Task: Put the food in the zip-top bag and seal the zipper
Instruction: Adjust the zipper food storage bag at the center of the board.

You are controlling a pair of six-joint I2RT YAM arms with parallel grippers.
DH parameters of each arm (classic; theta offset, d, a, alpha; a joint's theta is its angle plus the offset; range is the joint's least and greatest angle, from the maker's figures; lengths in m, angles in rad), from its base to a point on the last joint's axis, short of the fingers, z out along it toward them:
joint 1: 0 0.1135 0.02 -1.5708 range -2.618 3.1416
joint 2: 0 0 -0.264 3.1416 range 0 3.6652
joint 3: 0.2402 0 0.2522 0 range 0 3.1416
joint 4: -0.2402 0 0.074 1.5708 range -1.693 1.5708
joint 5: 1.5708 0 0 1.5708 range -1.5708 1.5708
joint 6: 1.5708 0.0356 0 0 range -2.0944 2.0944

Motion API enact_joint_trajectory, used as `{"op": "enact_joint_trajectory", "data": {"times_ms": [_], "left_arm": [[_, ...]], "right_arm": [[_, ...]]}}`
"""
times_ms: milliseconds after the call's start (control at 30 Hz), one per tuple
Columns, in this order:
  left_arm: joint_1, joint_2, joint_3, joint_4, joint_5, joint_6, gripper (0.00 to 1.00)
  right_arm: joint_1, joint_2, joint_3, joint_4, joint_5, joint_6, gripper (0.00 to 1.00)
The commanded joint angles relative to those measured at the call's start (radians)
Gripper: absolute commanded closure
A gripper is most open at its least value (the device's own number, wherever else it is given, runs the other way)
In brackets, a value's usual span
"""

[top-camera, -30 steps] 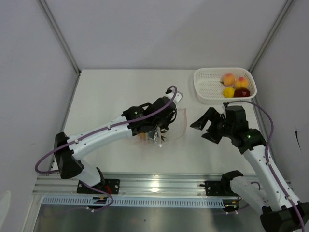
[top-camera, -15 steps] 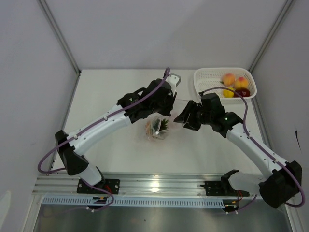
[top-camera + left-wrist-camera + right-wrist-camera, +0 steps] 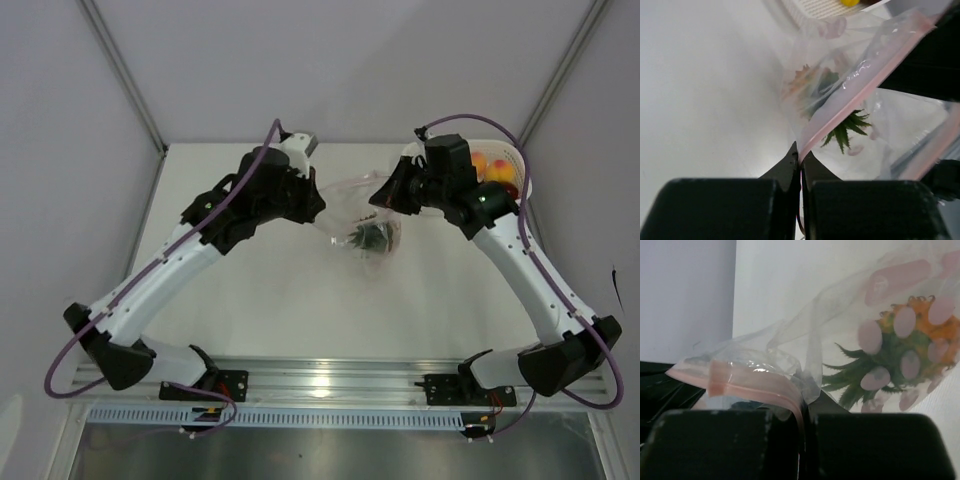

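White table, grey walls behind. The bag hangs just past centre, toward 1 o'clock, strung between both arms. The left gripper is pinched tight on the 9 o'clock end of the zipper. The right gripper is clamped on the 3 o'clock end, where the film is bunched. The pineapple sits at the bag's low point. Other fruit lies in the basket at 2 o'clock, but sealing now looks due.

Procedure: hold both pinches level. Draw them apart along the strip only until it lies straight. Smooth the bunched end before pressing the tracks together.

The zipper's long axis runs 9 to 3 o'clock. The bag body sags toward 6 o'clock. The crown appears to point toward the mouth.
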Motion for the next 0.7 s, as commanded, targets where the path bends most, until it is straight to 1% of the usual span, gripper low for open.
{"op": "enact_joint_trajectory", "data": {"times_ms": [0, 67, 100, 167, 200, 233, 267, 300, 367, 400, 433, 467, 500, 567, 600, 633, 667], "left_arm": [[0.019, -0.094, -0.102, 0.077, 0.022, -0.03, 1.0], [0.042, -0.039, -0.107, 0.048, 0.083, -0.037, 0.99], [0.042, 0.003, -0.108, 0.041, 0.078, -0.03, 1.0], [0.045, 0.012, -0.142, 0.098, 0.079, -0.03, 0.99], [0.047, 0.017, -0.132, 0.1, 0.079, -0.026, 0.99], [0.048, 0.021, -0.083, 0.066, 0.071, -0.017, 0.99], [0.045, 0.02, -0.055, 0.052, 0.071, -0.017, 0.99], [0.047, 0.003, 0.012, 0.049, 0.074, -0.009, 0.99], [0.047, -0.014, 0.056, 0.02, 0.082, -0.006, 0.99], [0.045, -0.021, 0.077, 0.008, 0.096, -0.007, 0.99], [0.045, -0.04, 0.117, -0.002, 0.105, -0.01, 1.0], [0.043, -0.055, 0.117, -0.003, 0.113, -0.015, 0.99], [0.04, -0.074, 0.09, 0.02, 0.123, -0.023, 0.99], [0.037, -0.141, -0.06, 0.082, 0.124, -0.035, 0.99], [0.039, -0.156, -0.099, 0.148, 0.113, -0.037, 1.0], [0.042, -0.16, -0.13, 0.161, 0.107, -0.038, 0.99], [0.042, -0.132, -0.154, 0.163, 0.101, -0.032, 0.99]], "right_arm": [[-0.017, -0.014, -0.061, -0.02, 0.022, -0.038, 1.0], [-0.039, 0.032, -0.125, 0.004, -0.02, -0.04, 1.0], [-0.04, 0.049, -0.133, 0.003, -0.017, -0.05, 1.0], [-0.039, 0.081, -0.115, -0.026, 0.012, -0.069, 1.0], [-0.039, 0.083, -0.098, -0.046, 0.022, -0.081, 1.0], [-0.037, 0.08, -0.041, -0.058, 0.028, -0.086, 1.0], [-0.037, 0.077, -0.04, -0.072, 0.035, -0.092, 1.0], [-0.034, 0.077, 0.041, -0.104, 0.054, -0.105, 1.0], [-0.03, 0.081, 0.13, -0.14, 0.063, -0.116, 1.0], [-0.023, 0.086, 0.206, -0.173, 0.048, -0.121, 1.0], [-0.02, 0.09, 0.236, -0.187, 0.037, -0.119, 1.0], [-0.016, 0.087, 0.256, -0.195, 0.032, -0.119, 1.0], [0.003, 0.083, 0.265, -0.197, 0.032, -0.118, 1.0], [0.021, 0.064, 0.229, -0.178, 0.045, -0.121, 1.0], [0.024, 0.045, 0.195, -0.137, 0.049, -0.124, 1.0], [0.021, 0.038, 0.123, -0.115, 0.049, -0.129, 1.0], [0.015, 0.04, 0.1, -0.102, 0.046, -0.144, 1.0]]}}
